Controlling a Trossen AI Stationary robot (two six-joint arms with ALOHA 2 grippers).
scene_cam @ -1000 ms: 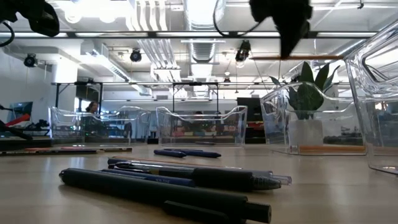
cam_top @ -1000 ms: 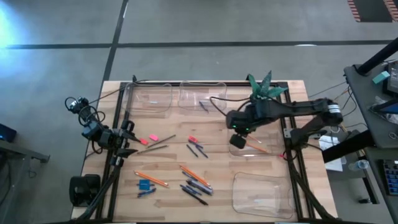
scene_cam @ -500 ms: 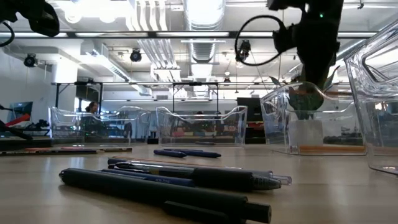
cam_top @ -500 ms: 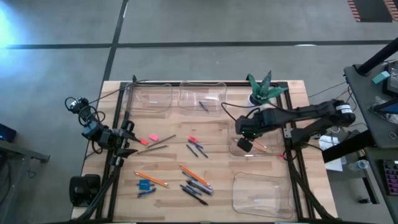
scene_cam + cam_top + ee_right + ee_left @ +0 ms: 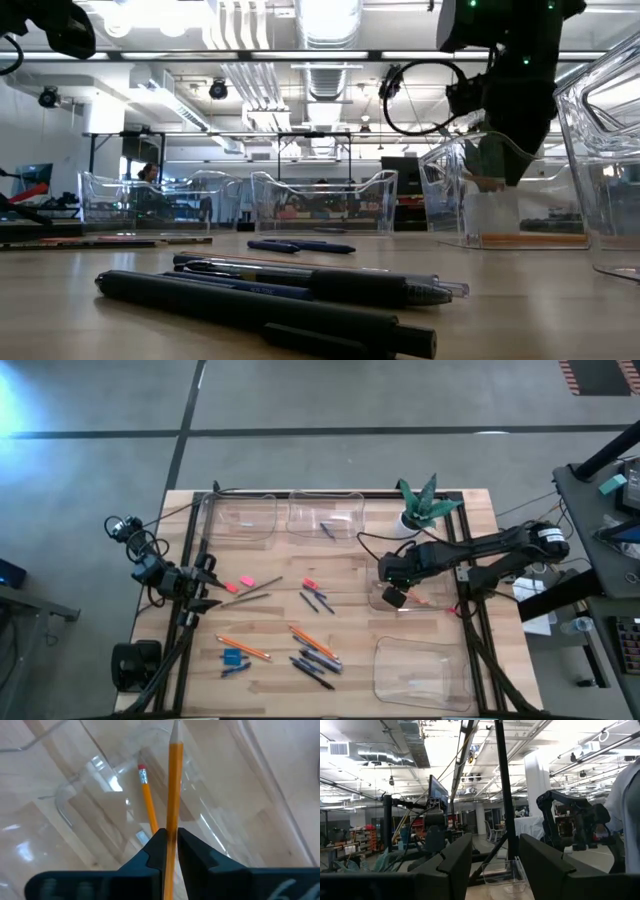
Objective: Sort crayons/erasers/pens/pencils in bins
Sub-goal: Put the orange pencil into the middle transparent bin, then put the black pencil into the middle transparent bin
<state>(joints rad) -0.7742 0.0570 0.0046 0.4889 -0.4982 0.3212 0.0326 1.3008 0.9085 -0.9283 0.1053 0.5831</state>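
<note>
My right gripper (image 5: 396,596) hangs over the clear bin (image 5: 378,598) by the table's right edge, shut on an orange pencil (image 5: 174,780). A second orange pencil (image 5: 146,795) lies flat on that bin's floor. Out on the table lie pens (image 5: 315,660), short blue crayons (image 5: 318,598), pink erasers (image 5: 247,581), a blue eraser (image 5: 233,656) and more pencils (image 5: 243,648). My left gripper (image 5: 205,588) waits open at the table's left edge, its fingers (image 5: 455,862) apart around nothing. My right gripper pinches the pencil's shaft (image 5: 173,820) between its two fingers (image 5: 159,845), which come steeply from above and lie across it. The sharpened tip (image 5: 175,729) sticks out past the fingers, over the bin's floor. The pencil's other end is hidden under the gripper.
Two clear bins (image 5: 240,515) (image 5: 325,512) stand along the far edge and a third (image 5: 420,670) at the near right corner. A potted plant (image 5: 420,505) stands just beyond the right arm. A dark frame rail (image 5: 190,560) runs along the left edge.
My right gripper has come down with the pencil, a little toward the table's right edge, from high above the table to just over the right-hand bin. The left arm has kept still.
</note>
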